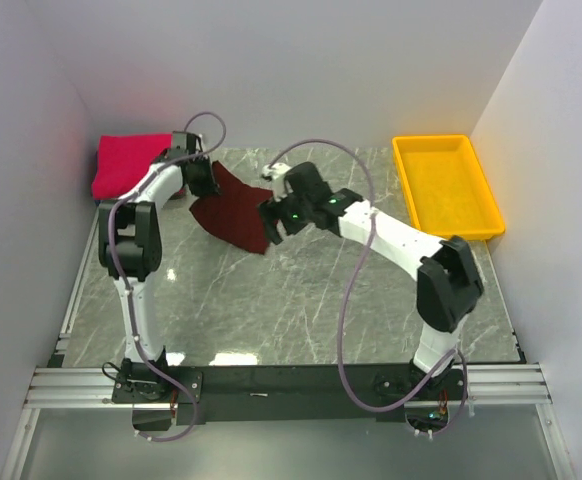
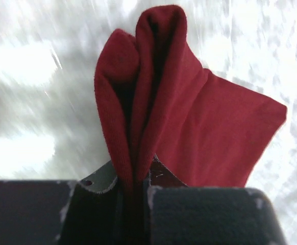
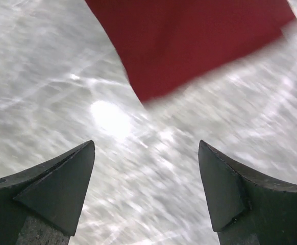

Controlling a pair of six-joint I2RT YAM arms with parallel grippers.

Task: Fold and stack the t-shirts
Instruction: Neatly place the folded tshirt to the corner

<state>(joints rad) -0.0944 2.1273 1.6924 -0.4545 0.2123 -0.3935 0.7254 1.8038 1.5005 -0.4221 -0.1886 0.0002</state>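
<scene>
The dark maroon t-shirt [image 1: 233, 212] is partly lifted off the marble table at the back, left of centre. My left gripper [image 1: 203, 178] is shut on its far left edge; in the left wrist view the bunched cloth [image 2: 153, 102] rises from between the shut fingers [image 2: 199, 214]. The bright pinkish-red t-shirt [image 1: 126, 162] lies folded in the back left corner, behind the left arm. My right gripper [image 1: 271, 228] is open and empty, well above the table at the maroon shirt's right corner, which shows in the right wrist view [image 3: 189, 41] beyond the fingertips [image 3: 217, 184].
A yellow plastic tray [image 1: 446, 185] stands at the back right against the wall. White walls close in the table on the left, back and right. The arm bases sit on the black rail [image 1: 291, 380] at the near edge.
</scene>
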